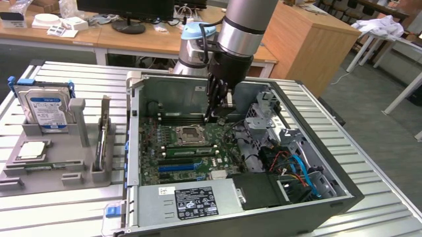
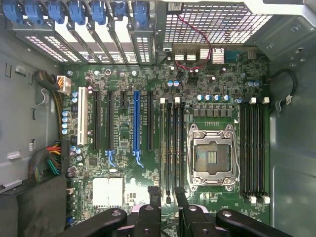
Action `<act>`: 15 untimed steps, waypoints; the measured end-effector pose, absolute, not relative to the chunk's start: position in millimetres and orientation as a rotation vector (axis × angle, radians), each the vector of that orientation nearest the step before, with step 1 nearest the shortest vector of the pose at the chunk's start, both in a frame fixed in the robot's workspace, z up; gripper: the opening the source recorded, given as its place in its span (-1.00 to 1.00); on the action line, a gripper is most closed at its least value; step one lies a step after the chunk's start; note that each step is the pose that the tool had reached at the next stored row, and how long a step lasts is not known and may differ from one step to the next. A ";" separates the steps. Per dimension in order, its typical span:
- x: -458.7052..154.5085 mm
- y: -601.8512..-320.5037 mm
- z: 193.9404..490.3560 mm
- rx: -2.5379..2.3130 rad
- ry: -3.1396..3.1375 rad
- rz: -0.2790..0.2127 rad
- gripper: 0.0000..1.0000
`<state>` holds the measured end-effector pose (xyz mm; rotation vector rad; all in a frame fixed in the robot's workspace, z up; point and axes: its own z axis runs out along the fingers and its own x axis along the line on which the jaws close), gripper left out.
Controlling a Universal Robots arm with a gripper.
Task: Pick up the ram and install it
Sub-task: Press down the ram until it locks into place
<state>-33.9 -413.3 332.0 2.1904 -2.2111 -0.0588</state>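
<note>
1. An open computer case (image 1: 316, 210) lies on its side on a slatted metal table (image 1: 66, 207).
2. A green motherboard (image 1: 153, 140) covers the case floor; its CPU socket (image 1: 191, 133) has a metal retaining frame.
3. In the wrist view, long black slots (image 2: 254, 148) flank the socket on both sides. Further along stand a blue expansion slot (image 2: 137, 121) and a white one (image 2: 82, 116).
4. A row of blue clips (image 2: 76, 11) lines the rear bracket bays.
5. The power supply (image 1: 191, 200), with a black label, sits at the near end.
6. Orange and blue cables (image 1: 297, 168) run through the drive bay.
7. On the exterior view's left, a grey holder (image 1: 59, 168) carries an upright hard drive (image 1: 45, 106) and a flat processor chip (image 1: 33, 150).
8. A wooden desk (image 1: 132, 42) stands behind the table.
</note>
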 end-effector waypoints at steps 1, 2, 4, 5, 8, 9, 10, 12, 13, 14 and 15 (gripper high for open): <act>-33.9 -413.3 332.1 2.190 -2.211 -0.059 -0.50; -33.9 -413.3 332.1 2.190 -2.211 -0.059 -0.50; -33.9 -413.3 332.1 2.190 -2.211 -0.059 -0.53; -33.9 -413.3 332.0 2.190 -2.211 -0.059 -0.65; -33.9 -413.3 332.0 2.190 -2.211 -0.059 -0.79; -33.9 -413.3 332.0 2.190 -2.211 -0.059 -0.79; -33.9 -413.3 332.0 2.190 -2.211 -0.059 -0.79; -33.9 -413.3 332.0 2.190 -2.211 -0.059 -0.79; -33.9 -413.3 332.0 2.190 -2.211 -0.059 -0.79; -33.9 -413.3 332.1 2.190 -2.211 -0.059 -0.79; -33.9 -413.3 332.1 2.190 -2.211 -0.059 -0.79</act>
